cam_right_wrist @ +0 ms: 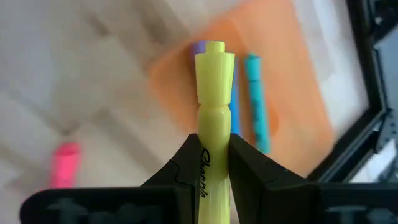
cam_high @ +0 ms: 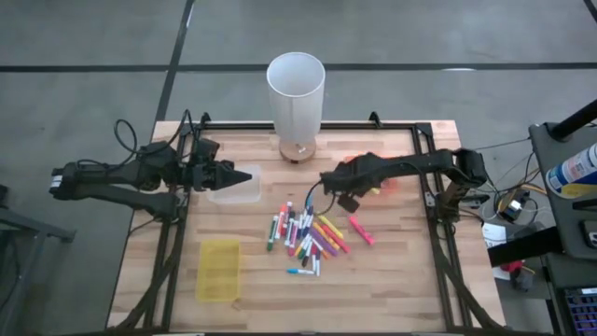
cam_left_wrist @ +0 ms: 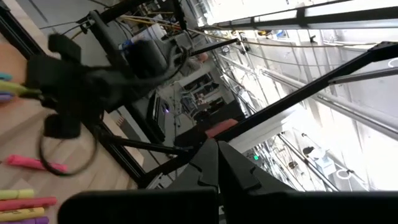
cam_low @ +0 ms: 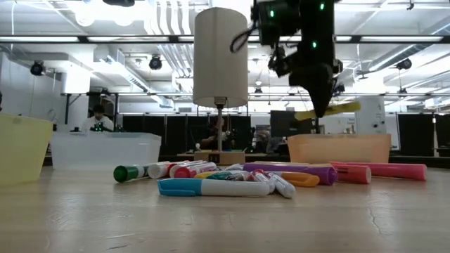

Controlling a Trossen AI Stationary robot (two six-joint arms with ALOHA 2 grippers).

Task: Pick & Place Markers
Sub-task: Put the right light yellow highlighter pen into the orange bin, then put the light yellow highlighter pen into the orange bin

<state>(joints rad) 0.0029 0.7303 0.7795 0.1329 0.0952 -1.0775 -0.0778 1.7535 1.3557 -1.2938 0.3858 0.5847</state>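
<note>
Right wrist view: my right gripper (cam_right_wrist: 213,163) pinches a yellow marker (cam_right_wrist: 214,118), long axis straight out past the fingertips, over the orange tray (cam_right_wrist: 273,81). I see the left gripper (cam_high: 244,175) pressed shut above the clear tray (cam_high: 233,191); bare table (cam_high: 392,271) lies beyond the marker pile (cam_high: 308,238).

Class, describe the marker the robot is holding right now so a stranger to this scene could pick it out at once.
Start at the tall white cylinder at the table's far edge, then go to the right gripper hovering beside it above the orange tray. Clamped between its fingers is a yellow marker. Unlike the other markers, it is off the table, and the ones in the tray below are blue and purple.
</note>
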